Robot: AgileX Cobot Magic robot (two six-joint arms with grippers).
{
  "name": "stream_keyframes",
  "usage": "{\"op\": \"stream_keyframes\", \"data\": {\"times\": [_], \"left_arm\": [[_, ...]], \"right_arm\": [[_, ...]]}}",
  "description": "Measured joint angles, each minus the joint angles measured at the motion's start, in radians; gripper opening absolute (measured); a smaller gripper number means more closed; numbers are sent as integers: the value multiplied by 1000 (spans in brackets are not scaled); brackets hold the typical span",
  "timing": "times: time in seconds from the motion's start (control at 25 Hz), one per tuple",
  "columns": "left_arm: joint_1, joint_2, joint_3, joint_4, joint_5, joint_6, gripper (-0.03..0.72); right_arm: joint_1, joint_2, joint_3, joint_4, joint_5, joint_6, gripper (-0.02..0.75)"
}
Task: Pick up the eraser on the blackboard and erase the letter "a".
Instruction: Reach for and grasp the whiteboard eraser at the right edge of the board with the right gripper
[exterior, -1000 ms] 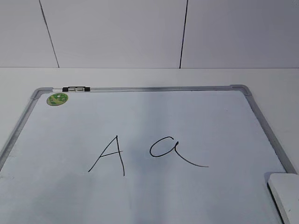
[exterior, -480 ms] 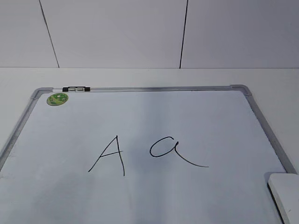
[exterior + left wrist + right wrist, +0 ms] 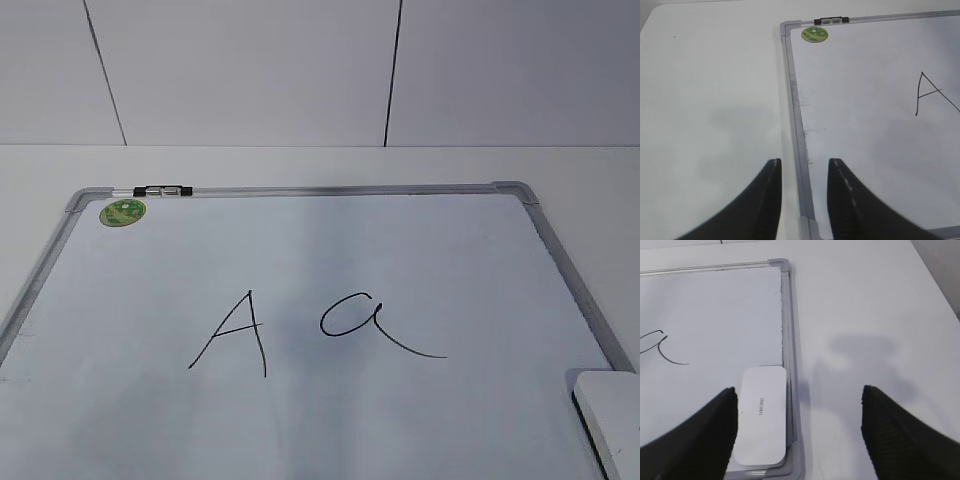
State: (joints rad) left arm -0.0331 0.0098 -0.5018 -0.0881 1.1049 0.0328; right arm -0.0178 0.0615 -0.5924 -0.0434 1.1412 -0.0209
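Note:
The blackboard (image 3: 400, 250) is a white board with a grey frame lying flat on the table. The cursive letter "a" (image 3: 362, 320) is drawn near its middle, right of a capital "A" (image 3: 232, 335). The eraser (image 3: 612, 415) lies at the board's near right corner; in the right wrist view it (image 3: 761, 414) is a white rounded block with grey lettering. My right gripper (image 3: 798, 402) is wide open above that corner, its left finger just left of the eraser. My left gripper (image 3: 803, 170) is open over the board's left frame edge (image 3: 799, 150). Neither gripper shows in the exterior view.
A small black-and-clear marker (image 3: 165, 189) lies on the board's far frame next to the round green sticker (image 3: 122, 211). White tabletop (image 3: 710, 100) surrounds the board; a panelled wall (image 3: 250, 70) stands behind.

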Motion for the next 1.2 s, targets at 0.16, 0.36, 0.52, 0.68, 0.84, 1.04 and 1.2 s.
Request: {"op": "stream_keyframes", "data": {"times": [0.16, 0.36, 0.52, 0.68, 0.84, 1.04, 1.2], "left_arm": [[0, 0, 0, 0, 0, 0, 235], [0, 0, 0, 0, 0, 0, 235], [0, 0, 0, 0, 0, 0, 235], [0, 0, 0, 0, 0, 0, 235], [0, 0, 0, 0, 0, 0, 235], [0, 0, 0, 0, 0, 0, 235], [0, 0, 0, 0, 0, 0, 235]], "right_arm": [[0, 179, -96, 11, 80, -4, 587], [4, 432, -198, 30, 116, -4, 587], [7, 538, -229, 53, 116, -4, 587], [7, 613, -234, 151, 116, -4, 587], [7, 658, -234, 243, 116, -4, 587], [7, 670, -234, 252, 116, -4, 587], [7, 670, -234, 248, 116, -4, 587]]}}
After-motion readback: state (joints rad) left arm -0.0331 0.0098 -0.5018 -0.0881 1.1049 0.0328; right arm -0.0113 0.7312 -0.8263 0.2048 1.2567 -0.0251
